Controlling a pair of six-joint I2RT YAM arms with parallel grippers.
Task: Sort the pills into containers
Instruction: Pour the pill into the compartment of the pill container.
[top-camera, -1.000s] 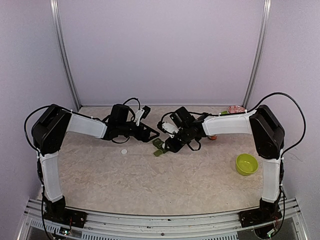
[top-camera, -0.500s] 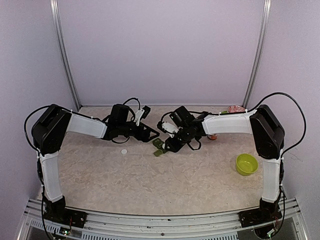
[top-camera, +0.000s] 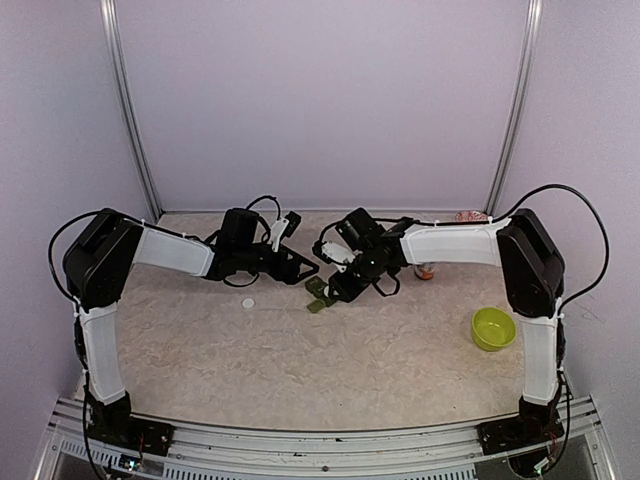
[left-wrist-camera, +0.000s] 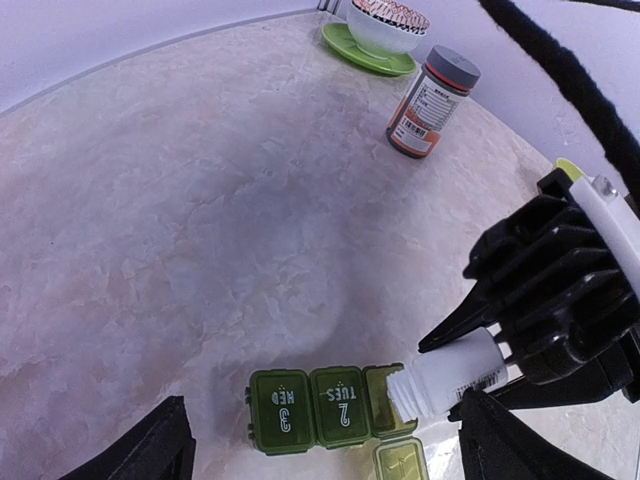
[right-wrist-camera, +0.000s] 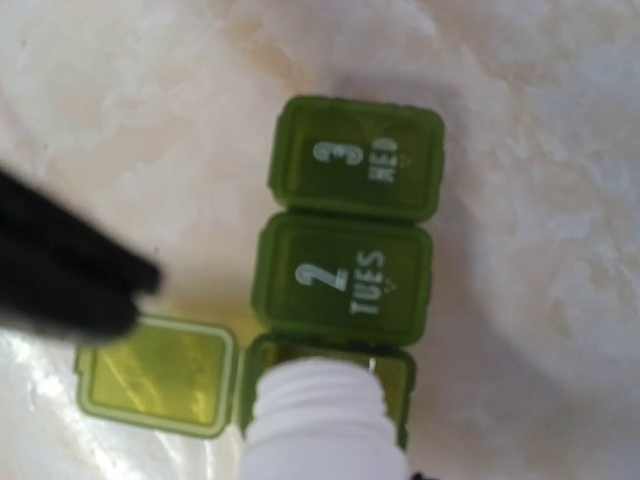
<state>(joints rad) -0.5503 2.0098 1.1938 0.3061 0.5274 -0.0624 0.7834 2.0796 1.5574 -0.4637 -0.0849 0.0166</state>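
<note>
- My right gripper (left-wrist-camera: 450, 372) pinches the bottle (right-wrist-camera: 322, 420), tipped mouth-down over the open cell (right-wrist-camera: 398, 380) of the organizer (right-wrist-camera: 345, 280), mid-bench toward the far edge.
- Left gripper (top-camera: 300, 268) is spread and holds nothing.
- Risk: pills could pour too fast and bounce onto the bench (top-camera: 300, 360). Nothing steadies the organizer, so a nudge from the bottle could shift it.

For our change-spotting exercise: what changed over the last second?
The right arm swung slightly toward the back wall; its end effector kept the white plastic bottle tipped over the green plastic pill organizer. Left arm, organizer and yellow-green bowl stayed put.
</note>
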